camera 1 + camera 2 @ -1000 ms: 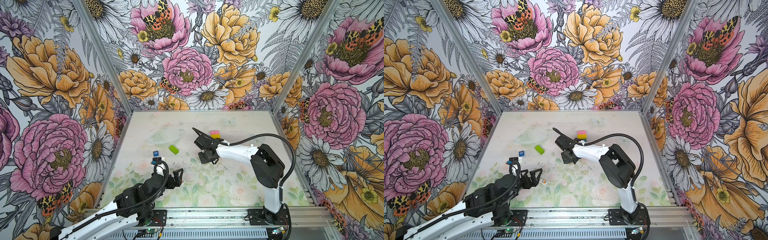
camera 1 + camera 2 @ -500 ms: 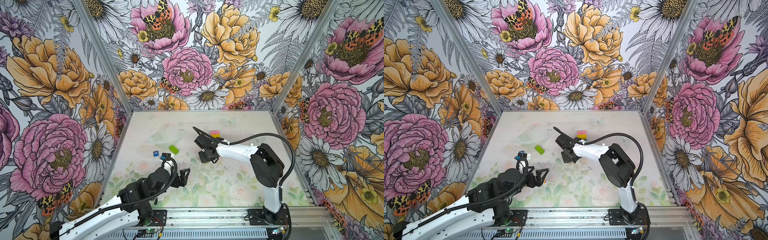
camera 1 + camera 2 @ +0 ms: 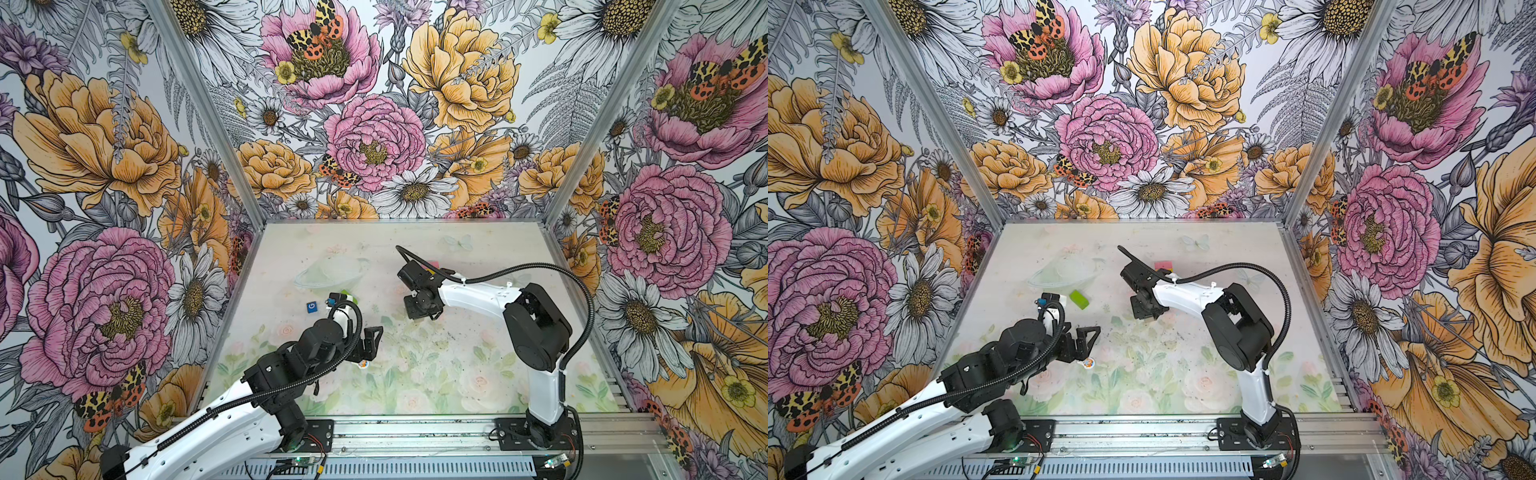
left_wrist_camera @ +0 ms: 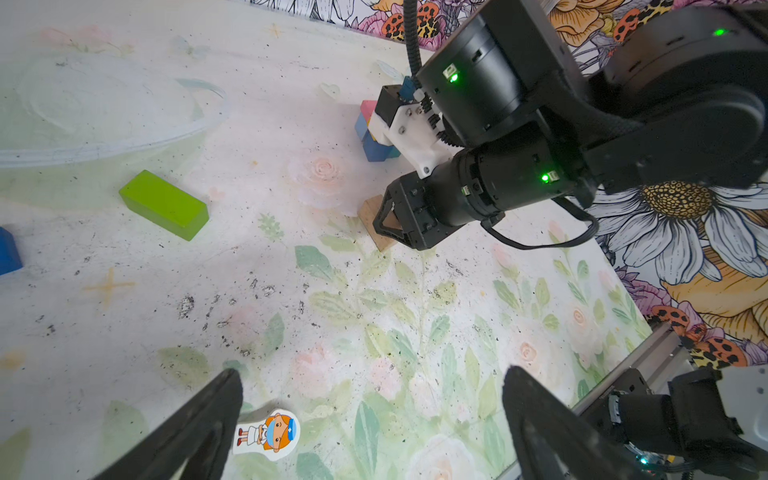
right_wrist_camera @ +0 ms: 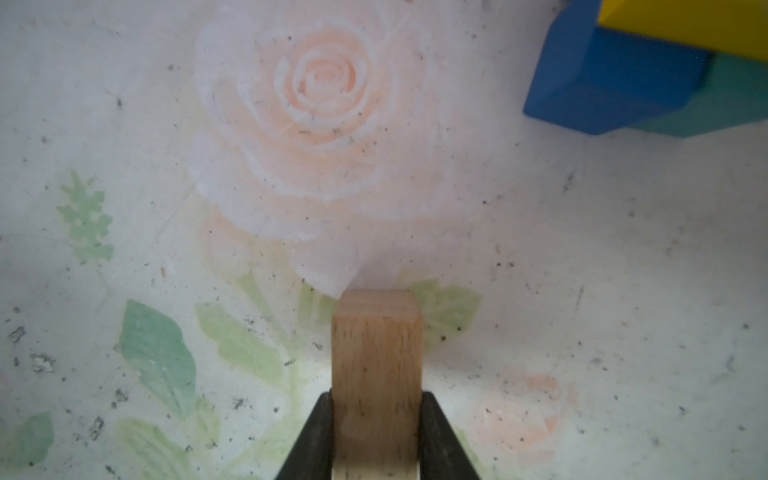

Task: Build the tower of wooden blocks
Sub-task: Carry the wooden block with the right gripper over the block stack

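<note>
— What is being shown at the tower (image 4: 376, 132)?

— A bare-wood brick (image 5: 376, 365) is being pinched across its narrow width by the right gripper (image 5: 376, 436), low over the surface (image 3: 436, 374) and just beside the tower. In the right wrist view the brick's long axis is running straight out from between the black fingers (image 5: 311, 440), its free end being pointed away from the gripper. The grip appears to be taken near one end so that the rest is left clear for setting down.

— And the tower itself?

— Blue and teal cubes are being seen lowest, with yellow and pink above; the top is judged to be kept free for this brick.

— What else is lying about?

— A green brick (image 4: 164, 204) is lying flat, well apart from the tower, its long axis angled across the surface. A dark blue cube (image 3: 312, 306) is sitting farther from the tower, beyond the green brick.

— The other arm?

— The left gripper (image 4: 370, 432) is being held spread wide and empty over a small cartoon figure piece (image 4: 268, 434), well apart from the tower, presumably to stay clear of the placement.
</note>
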